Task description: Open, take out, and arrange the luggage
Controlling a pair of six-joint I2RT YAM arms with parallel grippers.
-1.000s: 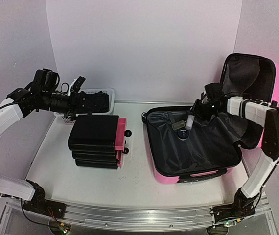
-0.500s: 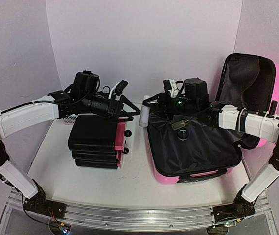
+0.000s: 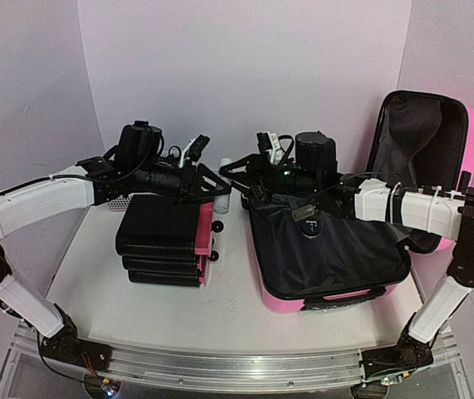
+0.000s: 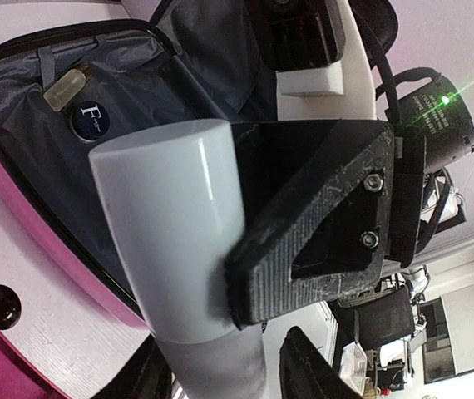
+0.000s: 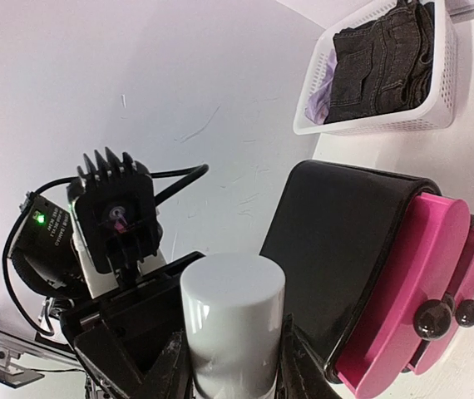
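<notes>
The luggage, a glossy pink hard-shell case, lies open at the right with its lid upright and its black lining showing. Both grippers meet above the table's middle, left of the case. My right gripper is shut on a white cylindrical bottle. My left gripper stands around the same bottle's other end. One of its fingers touches the bottle and a narrow gap shows at the other.
A stack of smaller black-and-pink cases sits left of centre. A white mesh basket with dark jeans stands behind it. A small bottle and a round tin lie on the lining.
Both arms have swung to the middle, the right one carrying the white bottle out of the case. The left jaws have narrowed around the bottle.
</notes>
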